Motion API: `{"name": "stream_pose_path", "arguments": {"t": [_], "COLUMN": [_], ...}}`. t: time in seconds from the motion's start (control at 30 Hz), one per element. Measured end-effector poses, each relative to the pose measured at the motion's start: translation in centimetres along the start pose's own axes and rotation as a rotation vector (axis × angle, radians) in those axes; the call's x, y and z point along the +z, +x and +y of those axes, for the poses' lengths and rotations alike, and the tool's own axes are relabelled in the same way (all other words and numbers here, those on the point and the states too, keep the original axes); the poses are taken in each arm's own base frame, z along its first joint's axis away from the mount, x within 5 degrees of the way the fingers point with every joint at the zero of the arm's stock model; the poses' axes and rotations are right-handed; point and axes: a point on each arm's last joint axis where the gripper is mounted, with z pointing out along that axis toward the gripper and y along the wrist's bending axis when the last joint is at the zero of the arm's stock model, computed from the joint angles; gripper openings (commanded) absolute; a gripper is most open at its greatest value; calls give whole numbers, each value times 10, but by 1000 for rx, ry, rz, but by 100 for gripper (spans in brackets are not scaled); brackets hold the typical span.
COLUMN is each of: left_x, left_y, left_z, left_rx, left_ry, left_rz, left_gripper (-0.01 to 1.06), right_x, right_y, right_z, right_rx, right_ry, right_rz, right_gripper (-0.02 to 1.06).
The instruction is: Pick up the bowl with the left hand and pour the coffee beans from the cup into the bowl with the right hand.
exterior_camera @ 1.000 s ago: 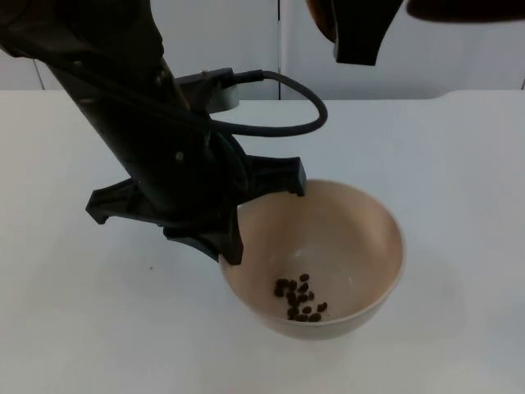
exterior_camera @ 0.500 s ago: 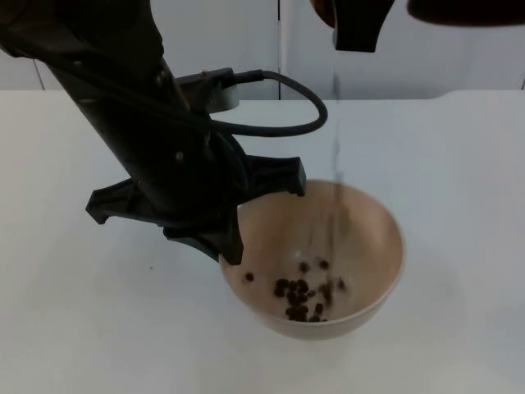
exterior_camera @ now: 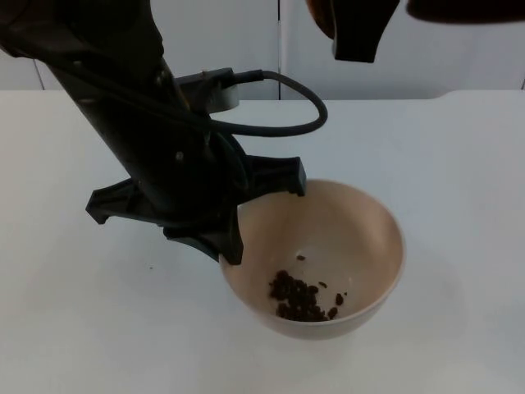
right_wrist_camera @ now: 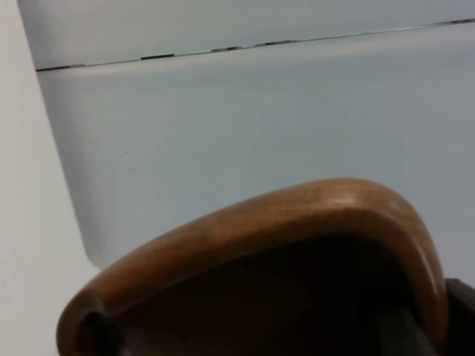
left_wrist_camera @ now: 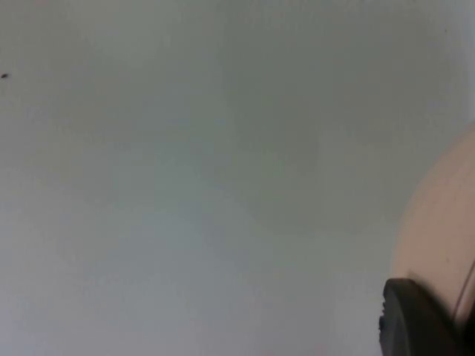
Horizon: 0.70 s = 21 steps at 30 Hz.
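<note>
Pouring step in hand. Left gripper pinched onto the near-left rim of the bowl, held just above the table toward its front edge. Coffee beans heaped inside. Right gripper clamped around the tilted brown cup, high above. Next, probably: righting the cup, bowl kept steady.

Beige bowl, dark brown coffee beans, brown cup, white table
</note>
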Motion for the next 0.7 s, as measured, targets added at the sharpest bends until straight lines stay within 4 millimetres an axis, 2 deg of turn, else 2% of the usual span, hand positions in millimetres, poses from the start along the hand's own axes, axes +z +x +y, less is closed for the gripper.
{"name": "stream_pose_path", "arguments": {"t": [0.7], "left_x": [0], "left_y": [0], "left_z": [0], "left_rx": [0], "left_ry": [0], "left_rz": [-2], "left_gripper": [0], "right_x": [1], "right_y": [3], "right_z": [7], "right_rx": [71], "right_ry": [-78], "right_rz": [37], "right_gripper": [0]}}
